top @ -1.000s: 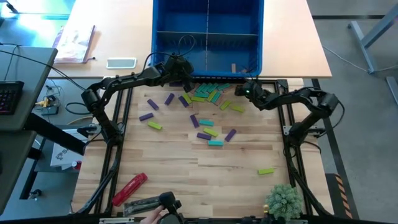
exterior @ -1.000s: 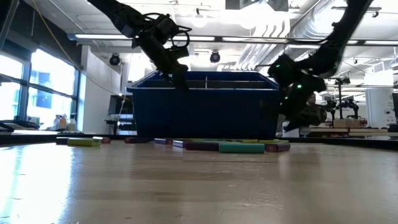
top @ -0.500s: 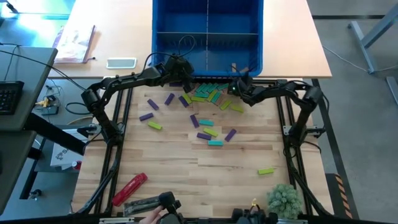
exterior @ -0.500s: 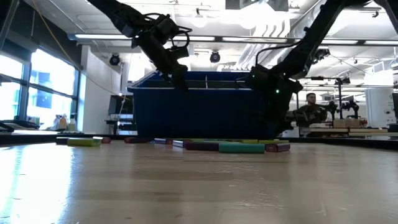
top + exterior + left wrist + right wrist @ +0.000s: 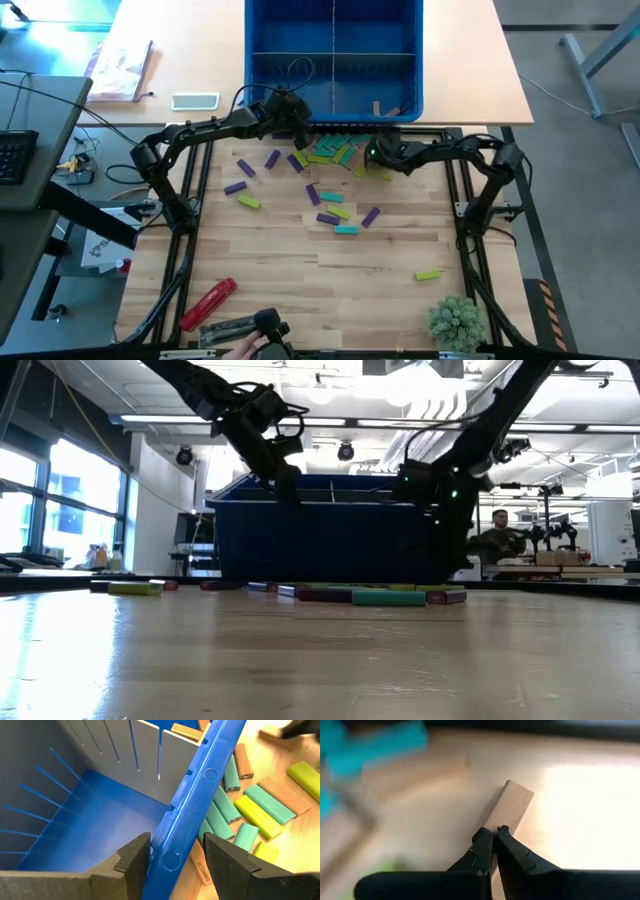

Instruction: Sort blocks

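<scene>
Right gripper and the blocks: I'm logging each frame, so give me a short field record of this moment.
right gripper: shut, fingertips together over a tan block by the pile; whether it grips it is unclear
left gripper: open, straddling the blue bin's front wall
blocks: teal, lime, tan and purple, heaped in front of the bin, others scattered across the table
bin contents: tan blocks in the near right compartment

The bin [image 5: 334, 55] is deep blue with pale grey dividers inside. Scattered blocks [image 5: 330, 190] on the light wooden table [image 5: 300, 270] are purple, teal, lime yellow-green and tan; a red cylinder [image 5: 208, 302] lies nearer me.
</scene>
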